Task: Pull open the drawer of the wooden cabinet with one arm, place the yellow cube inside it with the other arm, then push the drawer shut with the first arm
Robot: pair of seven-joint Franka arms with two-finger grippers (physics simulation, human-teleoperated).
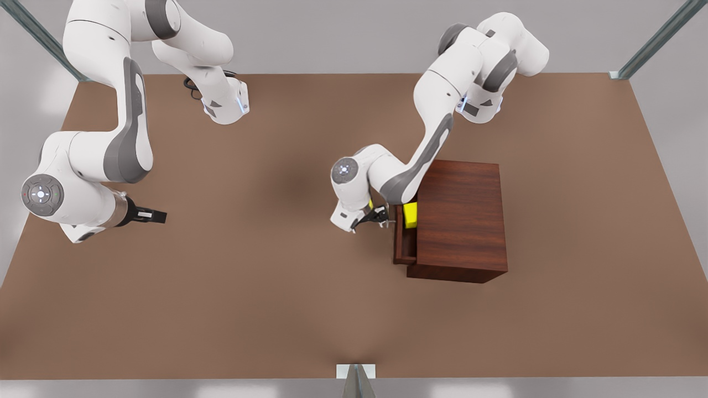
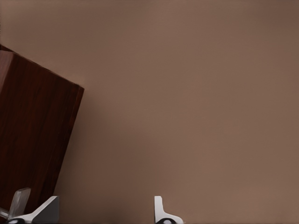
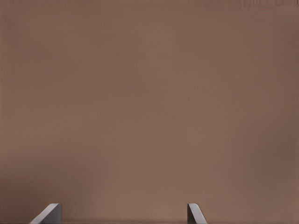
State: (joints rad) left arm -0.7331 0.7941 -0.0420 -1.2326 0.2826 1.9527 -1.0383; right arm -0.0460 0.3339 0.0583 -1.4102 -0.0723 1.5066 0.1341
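One wooden cabinet (image 1: 462, 218) stands on the table (image 1: 276, 309), toward its right edge in the front view. Its one drawer (image 1: 404, 243) is partly out, with one yellow cube (image 1: 410, 214) inside. The left gripper (image 1: 381, 218) is at the drawer front, fingers spread. The right gripper (image 1: 152, 215) waits near the opposite edge, fingers apart, holding nothing.
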